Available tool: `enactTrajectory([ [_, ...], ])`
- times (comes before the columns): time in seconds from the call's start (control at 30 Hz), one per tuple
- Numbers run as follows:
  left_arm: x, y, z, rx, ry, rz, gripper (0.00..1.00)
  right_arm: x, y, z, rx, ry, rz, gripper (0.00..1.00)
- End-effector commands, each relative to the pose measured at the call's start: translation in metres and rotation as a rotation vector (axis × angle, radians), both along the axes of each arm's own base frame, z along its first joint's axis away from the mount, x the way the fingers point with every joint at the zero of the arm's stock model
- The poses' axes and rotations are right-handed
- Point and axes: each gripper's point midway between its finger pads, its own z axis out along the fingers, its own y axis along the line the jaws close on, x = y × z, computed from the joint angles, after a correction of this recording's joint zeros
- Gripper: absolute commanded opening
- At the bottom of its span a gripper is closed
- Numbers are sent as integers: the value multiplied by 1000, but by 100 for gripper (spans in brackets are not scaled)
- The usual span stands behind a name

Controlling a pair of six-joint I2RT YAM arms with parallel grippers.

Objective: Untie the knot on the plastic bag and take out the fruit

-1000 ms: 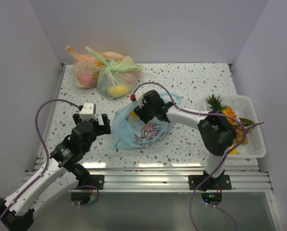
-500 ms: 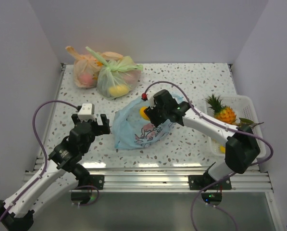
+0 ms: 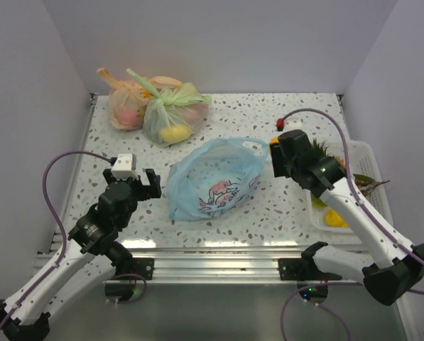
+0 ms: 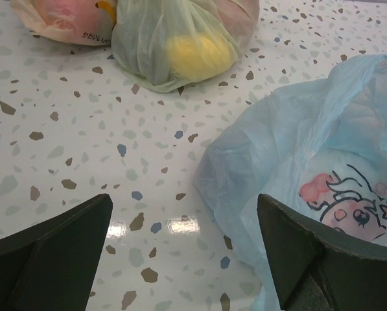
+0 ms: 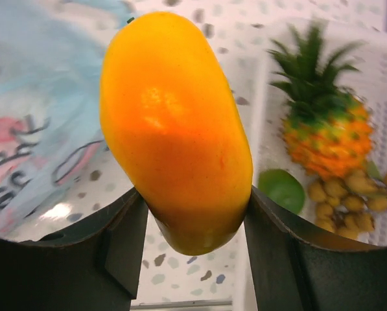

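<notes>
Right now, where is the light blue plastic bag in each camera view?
Top external: the plastic bag lies at the centre.
Left wrist: the bag fills the right side.
Right wrist: the bag, blurred, at the left edge.
Shared landmark: its pink-and-black cartoon print, seen in all three.

plastic bag: light blue, mouth open, slack | fruit: orange-yellow, held aloft

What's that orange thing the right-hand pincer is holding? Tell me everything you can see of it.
A smooth, glossy, oblong fruit like a toy mango, deep orange with yellower edges. The right pincer clamps its lower end between two dark fingers; nothing else touches it. It is held between the light blue bag and the white basket.
</notes>
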Motion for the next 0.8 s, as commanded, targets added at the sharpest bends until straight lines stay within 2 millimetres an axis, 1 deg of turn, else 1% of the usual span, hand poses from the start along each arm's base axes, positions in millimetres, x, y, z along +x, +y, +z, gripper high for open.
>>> enactTrajectory([
  [0.0,3,-3,8,-21,-42,-14,100,-8,-73,1,-44,-34,-305,4],
  [0.07,3,-5,9,-27,-43,-24,100,-10,-89,-1,-35,-43,-361,6],
  [0.1,3,-6,10,-30,-45,-30,100,-9,-103,-2,-34,-43,-413,7],
  [0.17,3,-8,9,-29,-42,-41,100,-6,-114,-8,-37,-38,-450,9],
  [0.2,3,-9,9,-28,-42,-45,100,-5,-124,-12,-22,-23,-482,11],
  [0.27,3,-11,9,-31,-43,-57,100,1,-132,-22,-6,-5,-507,14],
  [0.3,3,-12,10,-32,-44,-58,100,2,-140,-26,5,5,-529,18],
  [0.37,3,-12,10,-33,-46,-60,100,9,-145,-38,14,24,-534,23],
  [0.4,3,-12,11,-34,-47,-62,100,10,-151,-43,24,35,-555,29],
  [0.47,3,-11,10,-33,-46,-57,100,13,-155,-56,47,64,-580,35],
  [0.5,3,-11,11,-35,-50,-57,100,14,-155,-59,58,73,-585,52],
  [0.53,3,-11,11,-34,-50,-58,100,15,-153,-62,75,80,-584,64],
  [0.6,3,-11,11,-33,-51,-56,100,16,-150,-63,96,80,-589,83],
  [0.63,3,-10,11,-32,-49,-55,100,16,-150,-62,103,76,-588,98],
  [0.7,3,-11,10,-33,-49,-56,100,15,-148,-58,114,68,-584,99],
  [0.77,4,-12,9,-29,-43,-61,100,14,-145,-48,125,57,-564,99],
])
